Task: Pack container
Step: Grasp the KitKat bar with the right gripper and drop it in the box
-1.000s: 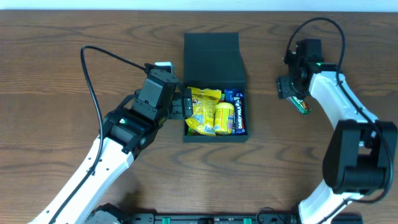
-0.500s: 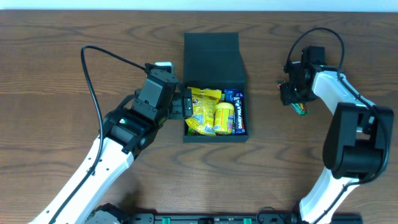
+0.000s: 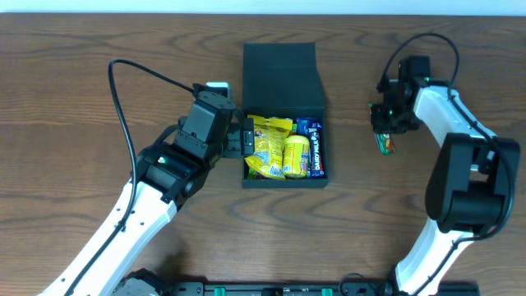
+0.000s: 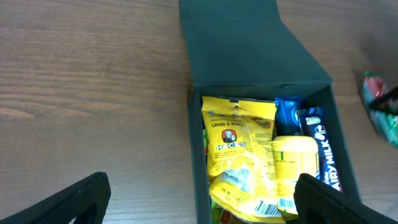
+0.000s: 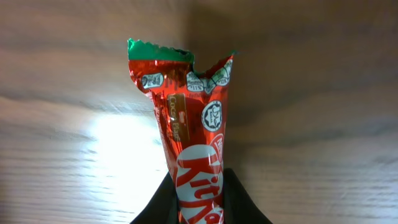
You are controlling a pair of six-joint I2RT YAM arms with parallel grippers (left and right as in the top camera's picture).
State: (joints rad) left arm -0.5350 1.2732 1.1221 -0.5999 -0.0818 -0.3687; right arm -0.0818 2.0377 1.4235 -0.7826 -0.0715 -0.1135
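The wooden table [image 3: 66, 66] takes up the whole scene. The container [image 3: 279, 78] sits about midway between its left and right edges, nearer the far edge. It lies open, mouth up, with the flap lid folded back flat toward the far edge. Box and lid together make one long shape running far to near, hinged on the far side of the tray. I'd say the lid lies back like that to keep the opening free for dropping things in.

The left gripper [image 3: 244, 138] is at the box's left wall, its jaws spread wide. In the wrist view one finger is out over bare wood and the other over the contents. It grasps nothing; my guess is it waits there to steady the box.

The right gripper [image 3: 385, 123] is well apart from the box, toward the right edge. It is clamped around the middle of a red KitKat bar [image 3: 386, 146]. The bar's long axis runs roughly far to near, its ends sticking out toward both the far and near edges. Held around the middle like that, it should be easy to carry across and lower in. I cannot tell whether the bar touches the wood.

Inside the box are a yellow packet [image 3: 267, 144], a small yellow pack [image 3: 296, 154] and a blue Dairy Milk bar [image 3: 317, 152] lying lengthwise along the right wall.
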